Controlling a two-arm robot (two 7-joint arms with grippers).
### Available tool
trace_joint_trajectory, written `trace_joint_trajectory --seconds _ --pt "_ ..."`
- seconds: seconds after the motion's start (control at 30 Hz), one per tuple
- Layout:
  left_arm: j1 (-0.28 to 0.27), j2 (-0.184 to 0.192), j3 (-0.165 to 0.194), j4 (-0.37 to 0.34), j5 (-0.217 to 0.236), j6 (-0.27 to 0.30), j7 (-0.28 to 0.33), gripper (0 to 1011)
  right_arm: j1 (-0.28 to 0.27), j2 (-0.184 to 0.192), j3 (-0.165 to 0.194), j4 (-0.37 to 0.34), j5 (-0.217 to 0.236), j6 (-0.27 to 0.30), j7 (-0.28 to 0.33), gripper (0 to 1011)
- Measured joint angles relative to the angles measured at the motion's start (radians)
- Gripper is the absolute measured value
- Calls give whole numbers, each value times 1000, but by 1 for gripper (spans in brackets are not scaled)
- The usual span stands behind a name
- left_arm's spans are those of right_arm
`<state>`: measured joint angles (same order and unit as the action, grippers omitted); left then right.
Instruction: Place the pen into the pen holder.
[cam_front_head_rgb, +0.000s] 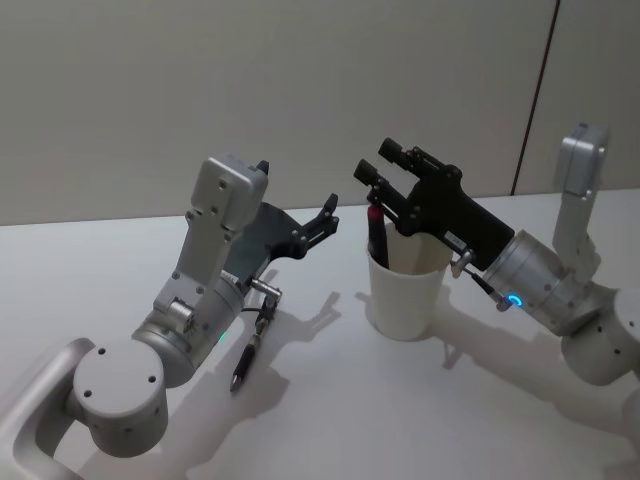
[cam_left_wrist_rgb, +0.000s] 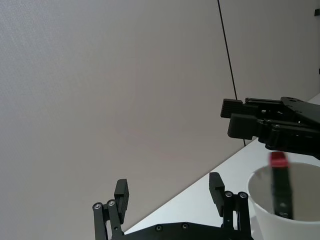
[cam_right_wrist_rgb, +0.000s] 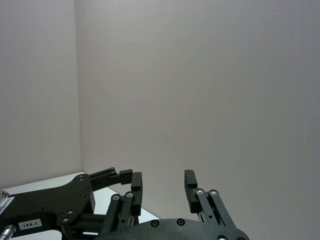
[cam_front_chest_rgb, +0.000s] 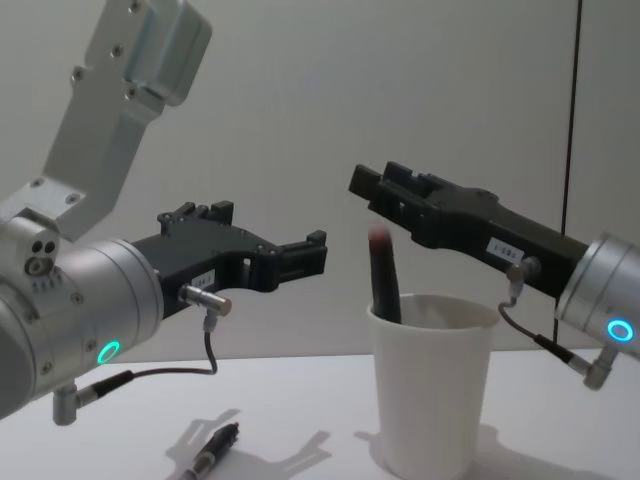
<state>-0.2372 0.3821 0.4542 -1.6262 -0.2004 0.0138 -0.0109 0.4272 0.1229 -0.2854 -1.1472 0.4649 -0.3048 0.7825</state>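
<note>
Two claws hang above the white table, facing each other across the pen holder. The right claw has its fingers spread and holds nothing. The pen holder, a white paper cup, stands on the table just below and ahead of it. The pen, dark with a red top, stands inside the cup, tilted against the rim. Its red end pokes out just under the right claw's fingertips, apart from them. The left claw is also spread and empty, held above the rim. The cup and pen are near it, just beyond its fingertips. A slim dark pen-like object lies on the table below the left claw; I cannot tell what it is.
</note>
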Motion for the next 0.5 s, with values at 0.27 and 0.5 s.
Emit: trace_joint_trajectory --seconds 0.27,0.5 --pt "0 0 0 0 0 0 0 1001 3 -1 -1 4 -3 -3 1 733" --pt "0 0 0 0 0 0 0 1001 3 -1 -2 3 -3 -2 -2 939"
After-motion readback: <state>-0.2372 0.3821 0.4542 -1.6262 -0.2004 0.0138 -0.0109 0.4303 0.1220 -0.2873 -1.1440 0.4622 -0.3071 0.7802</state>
